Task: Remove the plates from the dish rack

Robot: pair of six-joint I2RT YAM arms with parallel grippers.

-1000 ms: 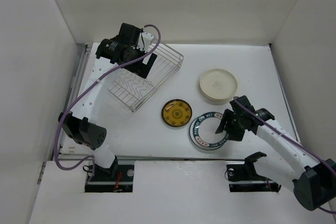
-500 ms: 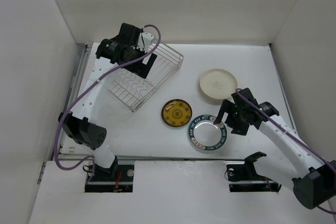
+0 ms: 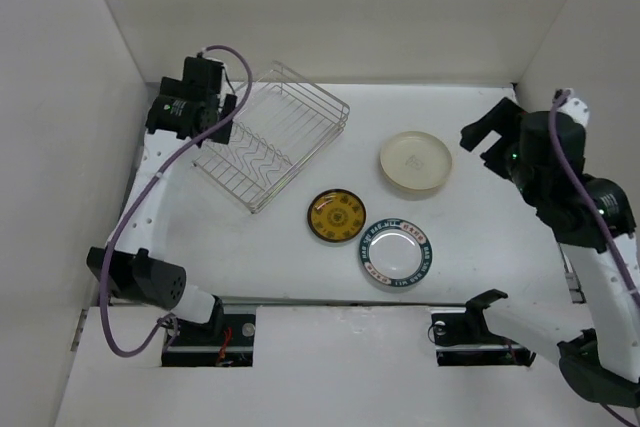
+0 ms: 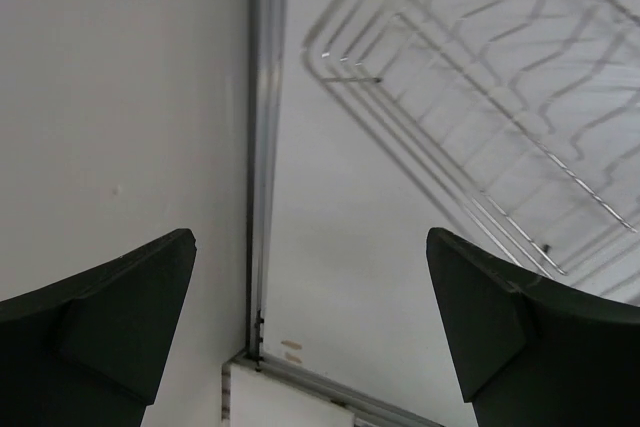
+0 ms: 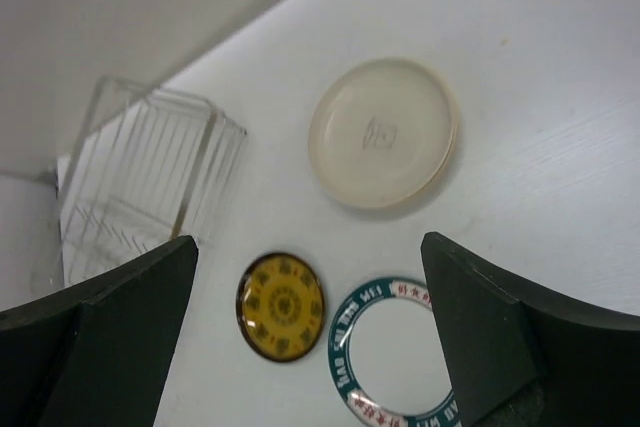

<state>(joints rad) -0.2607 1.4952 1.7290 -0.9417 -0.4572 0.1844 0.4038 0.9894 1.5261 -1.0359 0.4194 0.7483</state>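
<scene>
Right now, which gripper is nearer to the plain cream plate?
The right. The right gripper hangs just to the right of the cream plate. The left gripper is far off on the other side, at the left end of the dish rack.

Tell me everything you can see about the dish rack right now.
The dish rack is a rectangular basket of thin silver wire with zigzag dividers along its floor, and it is empty. It sits on the white table at the far left, turned diagonally to the table's edges. The open left gripper is near its left corner, not touching it. Nothing else touches it either.
</scene>
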